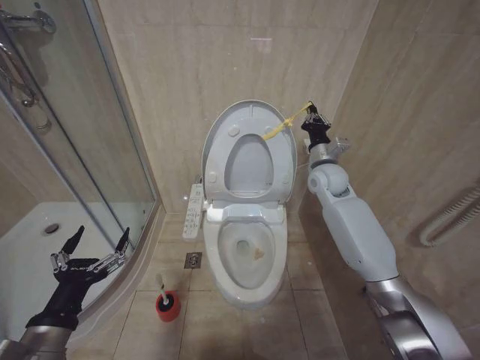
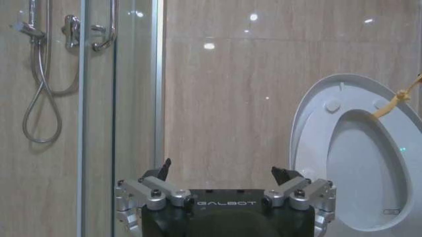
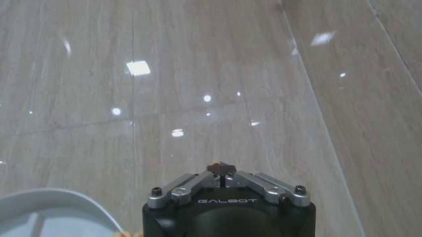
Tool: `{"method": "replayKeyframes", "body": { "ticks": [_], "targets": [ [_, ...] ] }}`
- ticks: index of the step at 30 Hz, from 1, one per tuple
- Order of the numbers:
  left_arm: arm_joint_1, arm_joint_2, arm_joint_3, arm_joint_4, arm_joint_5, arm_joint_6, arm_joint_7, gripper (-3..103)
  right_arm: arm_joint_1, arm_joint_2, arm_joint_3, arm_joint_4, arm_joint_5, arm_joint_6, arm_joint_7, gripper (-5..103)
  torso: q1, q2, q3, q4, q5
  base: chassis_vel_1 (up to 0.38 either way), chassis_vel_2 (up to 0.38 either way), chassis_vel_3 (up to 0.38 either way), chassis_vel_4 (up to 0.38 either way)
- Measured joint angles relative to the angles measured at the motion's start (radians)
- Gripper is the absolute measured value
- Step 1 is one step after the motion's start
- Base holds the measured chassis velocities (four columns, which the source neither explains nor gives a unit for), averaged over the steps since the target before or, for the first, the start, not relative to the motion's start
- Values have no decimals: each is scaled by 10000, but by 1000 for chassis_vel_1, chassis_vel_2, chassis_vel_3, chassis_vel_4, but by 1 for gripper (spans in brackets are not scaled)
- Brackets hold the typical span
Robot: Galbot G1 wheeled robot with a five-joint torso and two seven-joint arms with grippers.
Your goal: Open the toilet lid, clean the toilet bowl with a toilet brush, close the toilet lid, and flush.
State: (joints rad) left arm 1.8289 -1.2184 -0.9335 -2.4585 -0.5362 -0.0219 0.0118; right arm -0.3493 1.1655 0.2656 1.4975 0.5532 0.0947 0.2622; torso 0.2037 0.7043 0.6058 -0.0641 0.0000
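White toilet lid [image 1: 225, 124]: raised upright against the far beige tile wall [image 1: 187, 60], the ring seat [image 1: 249, 166] lifted with it. Yellow strap [image 1: 283, 127]: runs from the lid's upper right edge to the right hand [image 1: 313, 120], whose fingers are pinched together on its end, high and right of the lid. Toilet bowl [image 1: 247, 251]: uncovered at centre, a brownish mark inside; button panel [image 1: 193, 211] on its left side. Toilet brush [image 1: 162, 283]: standing in the red cup holder [image 1: 167, 307] on the floor, near left of the bowl. Left hand [image 1: 94, 251]: fingers spread wide, holding nothing, at near left beside the glass shower door [image 1: 75, 142].
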Motion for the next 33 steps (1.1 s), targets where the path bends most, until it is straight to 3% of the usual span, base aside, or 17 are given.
{"method": "replayKeyframes", "body": {
  "ticks": [14, 26, 33],
  "targets": [
    [2, -2, 0, 0, 0, 0, 0, 100, 148, 96, -57, -125, -55, -209, -87, 0, -12, 4, -6, -1, 1, 0, 0, 0, 0],
    [0, -1, 0, 0, 0, 0, 0, 100, 179, 47, -88, -182, -142, -407, 57, 0, 1, 0, 0, 6, -1, -124, 123, 123, -127],
    [0, -1, 0, 0, 0, 0, 0, 100, 324, -30, -196, -987, -1296, -820, -123, 0, -6, 0, -3, 1, 2, -36, 47, 32, -33]
  ]
}}
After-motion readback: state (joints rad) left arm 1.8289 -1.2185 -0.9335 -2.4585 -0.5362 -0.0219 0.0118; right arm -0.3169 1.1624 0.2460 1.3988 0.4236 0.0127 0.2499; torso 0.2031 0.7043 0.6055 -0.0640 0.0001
